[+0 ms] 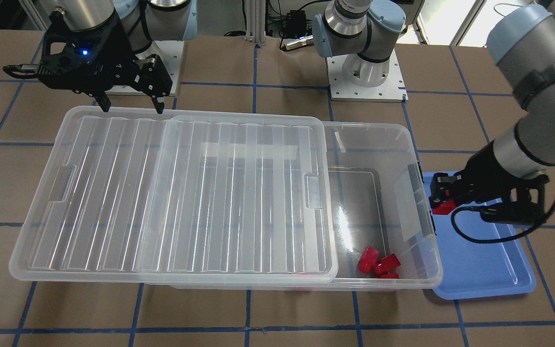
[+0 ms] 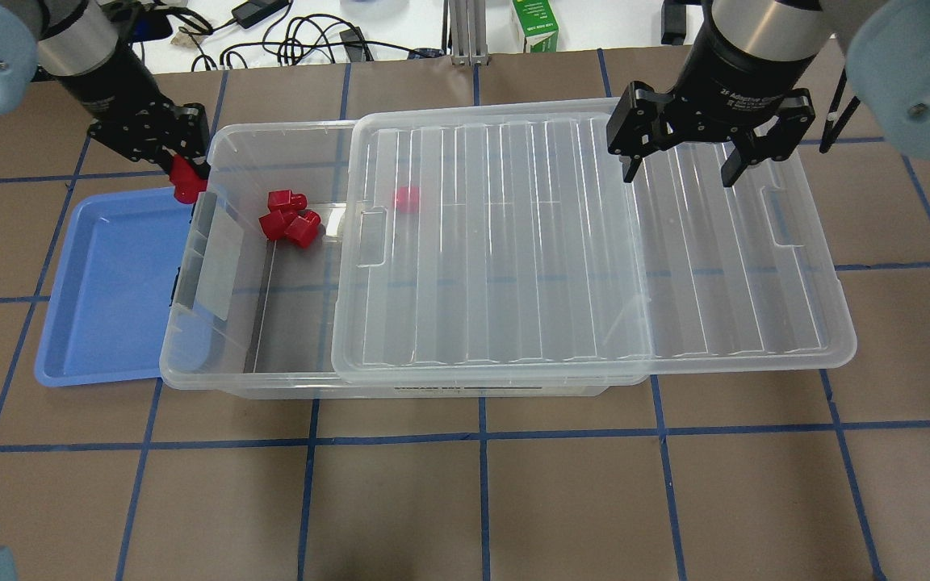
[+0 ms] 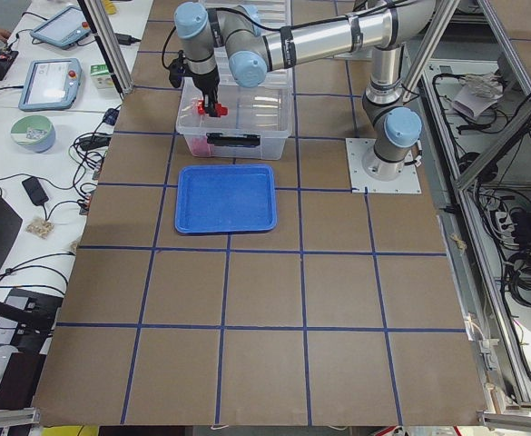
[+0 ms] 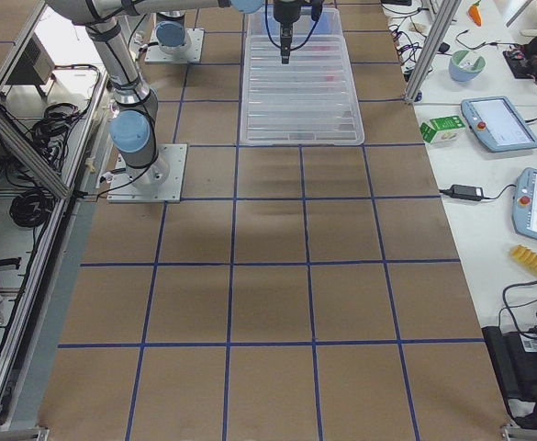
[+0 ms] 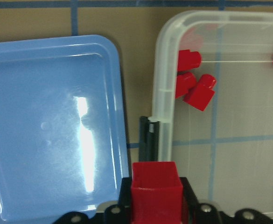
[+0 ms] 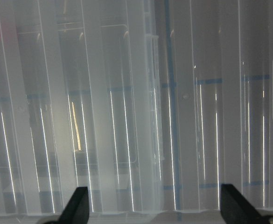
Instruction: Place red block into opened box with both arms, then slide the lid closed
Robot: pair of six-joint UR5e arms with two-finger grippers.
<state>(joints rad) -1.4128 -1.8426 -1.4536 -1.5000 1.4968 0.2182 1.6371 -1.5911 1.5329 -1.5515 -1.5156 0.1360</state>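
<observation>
My left gripper (image 2: 184, 168) is shut on a red block (image 5: 156, 190) and hangs over the gap between the blue tray and the clasp end of the box (image 2: 223, 386). The clear box is open at that end. Three red blocks (image 2: 291, 219) lie together on its floor, and another red block (image 2: 407, 198) shows through the lid. The ribbed translucent lid (image 2: 562, 242) rests slid aside, covering most of the box and overhanging its other end. Above the lid's far edge my right gripper (image 2: 679, 168) stands open, holding nothing.
A shallow blue tray (image 2: 110, 282) lies against the box's clasp end, under the left arm. The two arm bases (image 1: 366, 72) stand on white plates behind the box. Cables and a green carton (image 2: 535, 24) sit on the white desk across from the robot.
</observation>
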